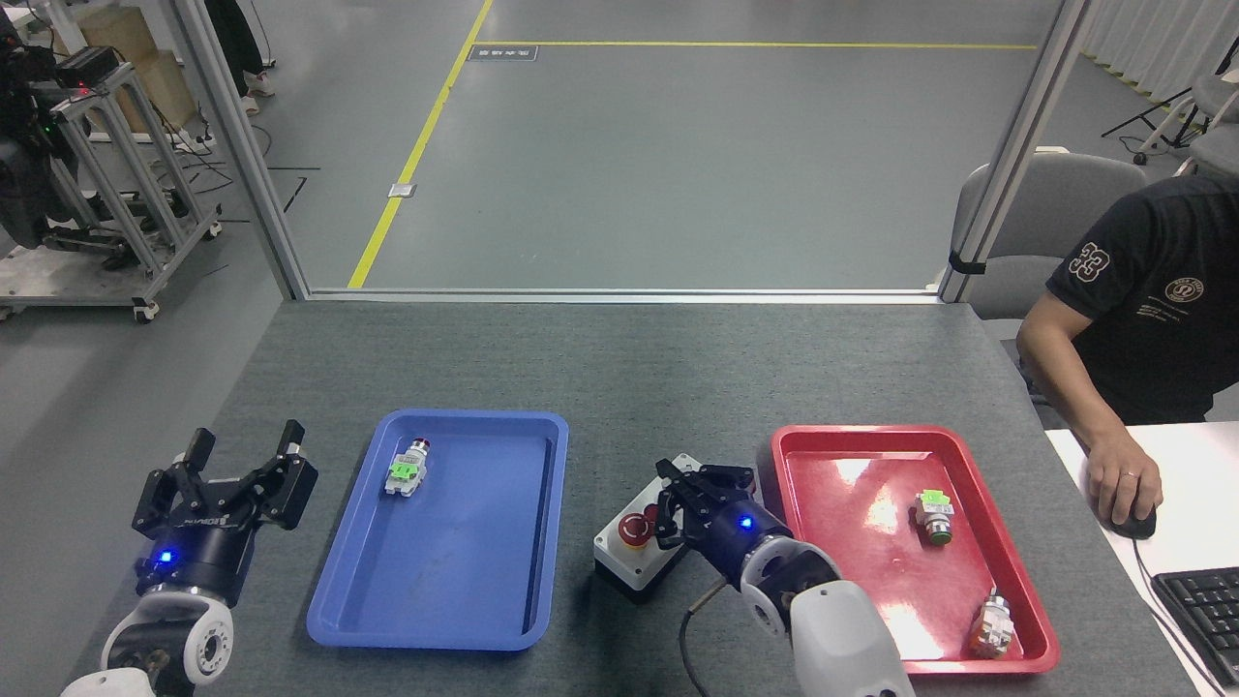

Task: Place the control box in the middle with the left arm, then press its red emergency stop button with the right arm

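Note:
The control box (614,554) sits on the grey table between the two trays; its light-grey face and black base show only at the near left end. The red emergency stop button (634,529) is visible at that end. My right gripper (682,499) hangs over the box, covering the other controls, with a dark finger (666,523) right beside the red cap. It is too dark to tell how its jaws stand. My left gripper (247,441) is open and holds nothing, left of the blue tray and well away from the box.
A blue tray (465,418) holds one small switch part (407,469). A red tray (871,432) holds two switch parts (934,514) (992,625). A person sits at the right with a hand (1118,479) on a mouse, near a keyboard (1200,605).

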Motion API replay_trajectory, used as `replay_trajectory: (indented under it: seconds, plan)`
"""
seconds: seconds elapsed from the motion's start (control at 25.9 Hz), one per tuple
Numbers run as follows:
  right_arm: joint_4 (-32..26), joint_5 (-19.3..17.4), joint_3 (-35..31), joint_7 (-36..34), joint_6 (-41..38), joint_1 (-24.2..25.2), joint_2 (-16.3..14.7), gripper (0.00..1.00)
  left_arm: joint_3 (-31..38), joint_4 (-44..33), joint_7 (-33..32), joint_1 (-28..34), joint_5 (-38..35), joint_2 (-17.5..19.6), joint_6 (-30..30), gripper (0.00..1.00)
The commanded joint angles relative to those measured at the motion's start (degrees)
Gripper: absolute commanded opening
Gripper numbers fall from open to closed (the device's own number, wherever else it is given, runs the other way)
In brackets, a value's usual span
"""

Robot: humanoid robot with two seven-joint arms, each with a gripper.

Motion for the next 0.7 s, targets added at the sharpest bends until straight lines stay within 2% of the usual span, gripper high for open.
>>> replay_trajectory:
  seconds: [0.0, 0.12, 0.35, 0.62, 0.66]
  plan:
    - [2.8, 0.0, 2.3, -0.6, 2.3, -1.5, 1.7, 0.00, -0.2, 0.2, 0.1, 0.1, -0.6, -1.3, -0.1, 0.99]
    - [3.0, 0.1, 2.7, -0.6, 2.3, -1.5, 2.8, 0.00, -0.3, 0.6, 0.0, 0.2, -0.4, -1.5, -0.2, 0.99]
    - [4.4, 0.1, 5.1, -0.5, 2.6, -0.8, 2.9, 0.00, -0.2, 5.0, -0.4, 0.0, 0.1, -1.6, -0.4, 0.99]
    - [8.1, 0.2, 5.3, -0.5, 3.0, -0.1, 3.1, 0.00, -0.7, 4.6, 0.7, 0.3, 0.1, -1.8, -1.4, 0.99]
    - [8.2, 0.2, 5.3, -0.5, 3.0, 0.0, 3.1, 0.00, -0.6, 4.7, 1.0, 0.8, 0.2, -2.7, -2.1, 0.99]
